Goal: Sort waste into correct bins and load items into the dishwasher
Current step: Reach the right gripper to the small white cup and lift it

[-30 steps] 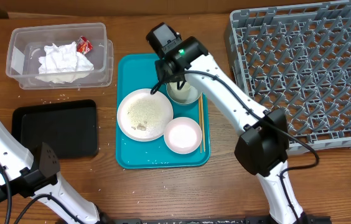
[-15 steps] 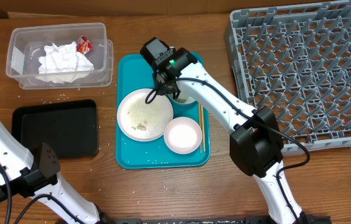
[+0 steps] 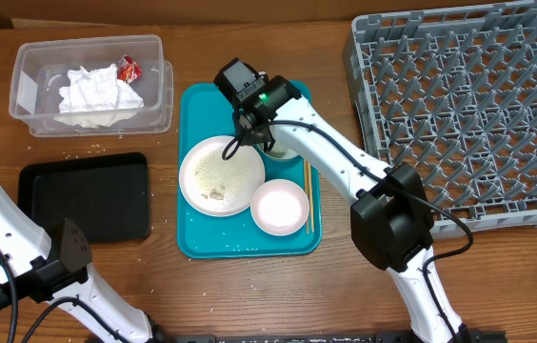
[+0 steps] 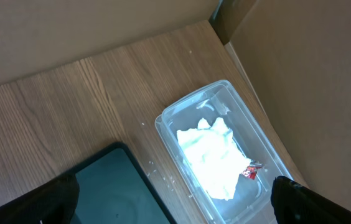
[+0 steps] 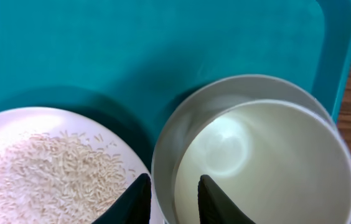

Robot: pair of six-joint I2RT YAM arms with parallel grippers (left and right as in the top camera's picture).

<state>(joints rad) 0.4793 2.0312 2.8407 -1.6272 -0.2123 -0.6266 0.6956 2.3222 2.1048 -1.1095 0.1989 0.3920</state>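
A pale green cup [image 3: 288, 151] stands at the back of the teal tray [image 3: 200, 107], next to a white plate [image 3: 219, 174] strewn with rice. A small white bowl [image 3: 279, 206] and wooden chopsticks [image 3: 308, 195] also lie on the tray. My right gripper [image 3: 263, 143] straddles the cup's left rim. In the right wrist view one finger is inside the cup [image 5: 256, 143] and one outside, with the gripper [image 5: 172, 202] still closing on the wall beside the plate [image 5: 51, 162]. My left gripper [image 4: 175, 208] is open and empty, high above the table's left end.
A grey dishwasher rack [image 3: 459, 105] stands at the right. A clear bin [image 3: 30, 57] at the back left holds white tissue [image 3: 97, 90] and a red wrapper [image 3: 129, 68]. A black tray [image 3: 83, 195] lies in front of it. Rice grains are scattered on the wood.
One second ago my right gripper was higher over the cup. It moved forward and lower onto the cup's rim, and is still closing.
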